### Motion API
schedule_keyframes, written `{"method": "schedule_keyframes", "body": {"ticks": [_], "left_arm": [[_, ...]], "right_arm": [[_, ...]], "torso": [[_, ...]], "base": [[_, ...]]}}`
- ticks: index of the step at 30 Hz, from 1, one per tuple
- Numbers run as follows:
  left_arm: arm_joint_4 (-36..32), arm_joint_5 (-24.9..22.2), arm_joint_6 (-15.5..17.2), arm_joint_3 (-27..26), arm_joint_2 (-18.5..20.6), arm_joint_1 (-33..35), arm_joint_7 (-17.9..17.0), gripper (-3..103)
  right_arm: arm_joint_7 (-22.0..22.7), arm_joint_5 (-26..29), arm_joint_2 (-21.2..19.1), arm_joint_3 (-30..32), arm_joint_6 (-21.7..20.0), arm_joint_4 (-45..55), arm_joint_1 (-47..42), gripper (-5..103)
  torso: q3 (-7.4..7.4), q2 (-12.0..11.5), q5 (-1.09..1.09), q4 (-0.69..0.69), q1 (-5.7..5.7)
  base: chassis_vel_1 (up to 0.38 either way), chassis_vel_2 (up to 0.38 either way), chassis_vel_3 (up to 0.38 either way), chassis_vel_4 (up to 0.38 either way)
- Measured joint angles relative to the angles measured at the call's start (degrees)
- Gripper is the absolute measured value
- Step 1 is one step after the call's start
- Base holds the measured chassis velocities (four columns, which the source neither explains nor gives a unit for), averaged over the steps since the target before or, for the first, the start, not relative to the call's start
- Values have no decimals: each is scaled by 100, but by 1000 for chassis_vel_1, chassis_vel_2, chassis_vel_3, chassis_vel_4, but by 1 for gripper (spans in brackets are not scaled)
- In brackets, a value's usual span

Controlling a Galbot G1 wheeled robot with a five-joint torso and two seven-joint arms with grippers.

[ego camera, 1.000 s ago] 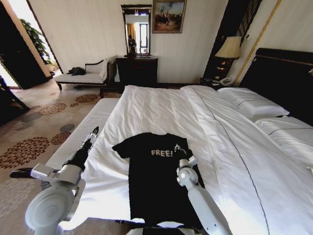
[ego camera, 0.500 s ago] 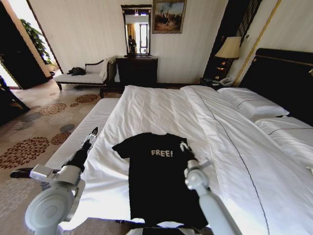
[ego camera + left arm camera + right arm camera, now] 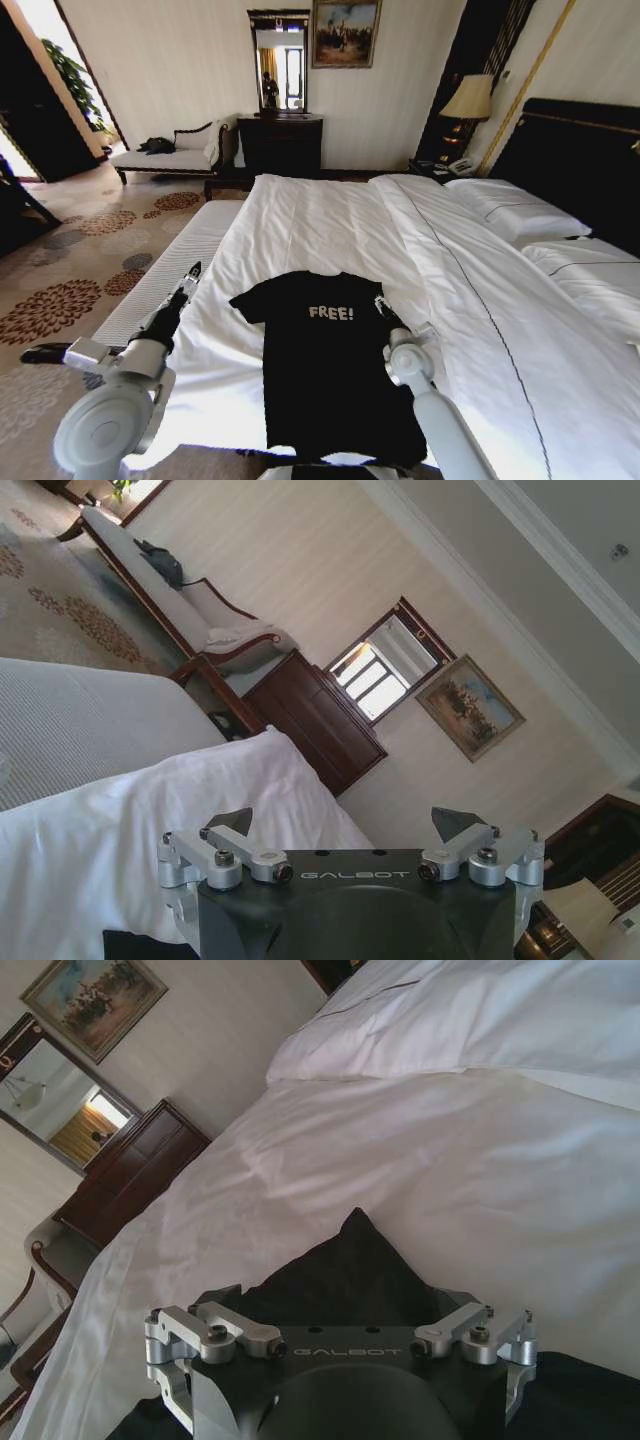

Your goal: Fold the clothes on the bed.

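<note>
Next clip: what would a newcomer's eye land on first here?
The black T-shirt with white "FREE!" lettering, spread flat on the white bed near its foot, stands out most against the bedding. The right gripper, open, sits at the shirt's right sleeve, and the open left gripper hangs over the bed's left edge beside the white bench. The dark headboard rises on the right.

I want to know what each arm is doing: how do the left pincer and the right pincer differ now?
The left pincer hangs beside the bed, off the T-shirt; the right pincer is over the T-shirt's sleeve. The left pincer faces white bedding and the far wall; the right pincer faces the black sleeve tip. Both are open and hold nothing.
</note>
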Motion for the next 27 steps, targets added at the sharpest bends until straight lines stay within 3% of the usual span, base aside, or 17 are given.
{"method": "schedule_keyframes", "body": {"ticks": [16, 27], "left_arm": [[0, 55, -25, 5, -2, 5, -10, 100], [78, 167, -92, 12, 38, -12, -2, 100]], "right_arm": [[-137, -468, -343, -509, 46, 707, -928, 100], [-104, -475, -275, -290, 132, 895, -840, 100]], "torso": [[0, 0, 0, -1, 0], [0, 0, 0, 0, 0]], "base": [[0, 0, 0, 0], [0, 0, 0, 0]]}}
